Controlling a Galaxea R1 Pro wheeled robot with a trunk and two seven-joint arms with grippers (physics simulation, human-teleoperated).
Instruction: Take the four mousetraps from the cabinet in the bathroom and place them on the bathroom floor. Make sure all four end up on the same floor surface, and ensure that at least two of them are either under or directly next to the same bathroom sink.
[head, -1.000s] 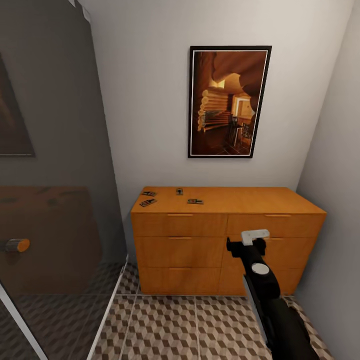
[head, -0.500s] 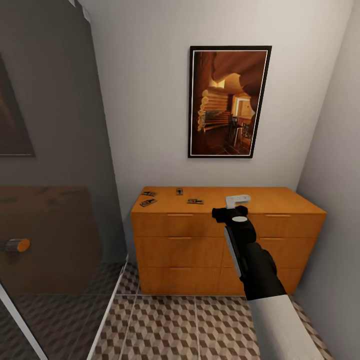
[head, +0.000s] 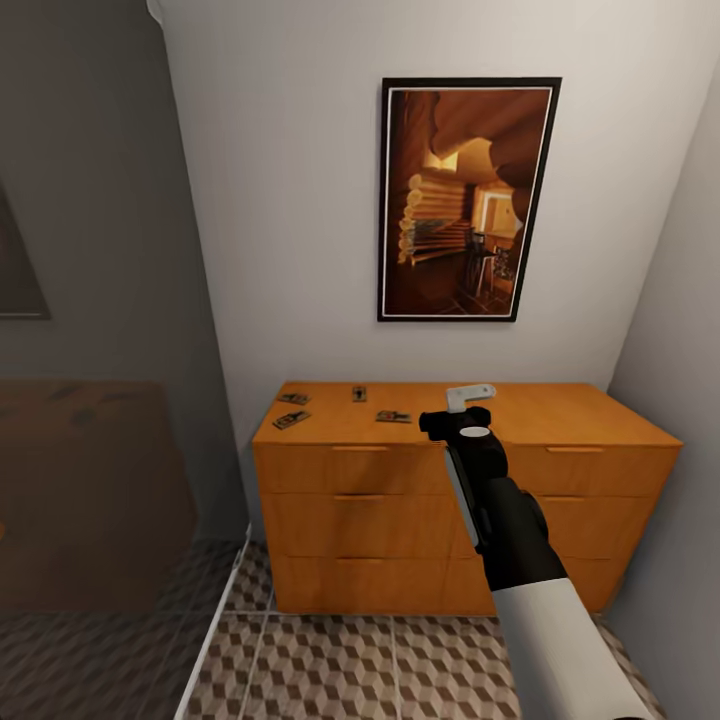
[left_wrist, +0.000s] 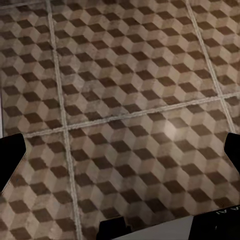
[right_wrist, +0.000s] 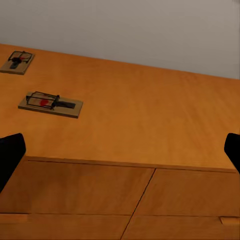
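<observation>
Four mousetraps (head: 392, 416) are seen lying flat on the cabinet (head: 560, 412) top, toward its left end; the right gripper (head: 468, 398) hovers nearby, jaws spread wide, empty; each trap is judged light and stiff (best pinched across the board edges, clear of the wire).

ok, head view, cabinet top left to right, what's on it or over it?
Mousetrap at the front left → mousetrap at the back left → another at the back → mousetrap → right gripper, over the cabinet.
</observation>
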